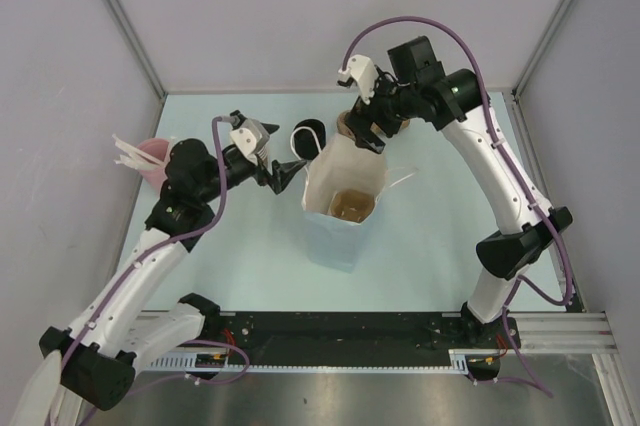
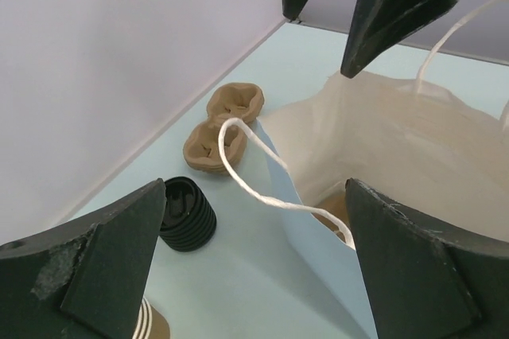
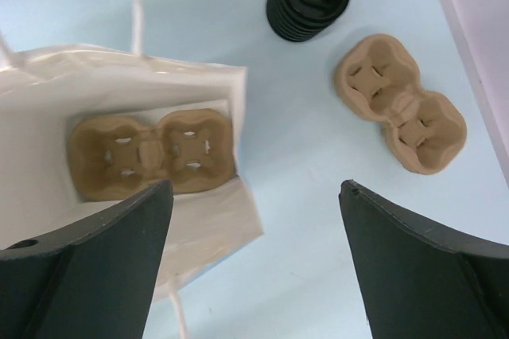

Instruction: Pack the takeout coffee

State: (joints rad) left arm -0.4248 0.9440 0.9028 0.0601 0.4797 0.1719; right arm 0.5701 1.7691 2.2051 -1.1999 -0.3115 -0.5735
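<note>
A tan coffee cup shows in the left wrist view. A white paper bag [image 1: 335, 241] stands open mid-table with a tan two-cup carrier [image 1: 352, 206] on its floor. The carrier also shows in the right wrist view [image 3: 151, 153]. My left gripper [image 1: 288, 172] is open and empty at the bag's left rim, and the bag's string handle [image 2: 254, 188] runs between its fingers. My right gripper [image 1: 372, 131] is open and empty over the bag's far edge, and it looks down past the bag wall [image 3: 48, 116].
A stack of black lids [image 1: 308, 136] stands behind the bag. A second tan carrier [image 3: 400, 102] lies by the back wall. A pink cup of white stirrers [image 1: 150, 156] stands far left. A tan cup with white bands [image 2: 151, 323] sits under my left gripper.
</note>
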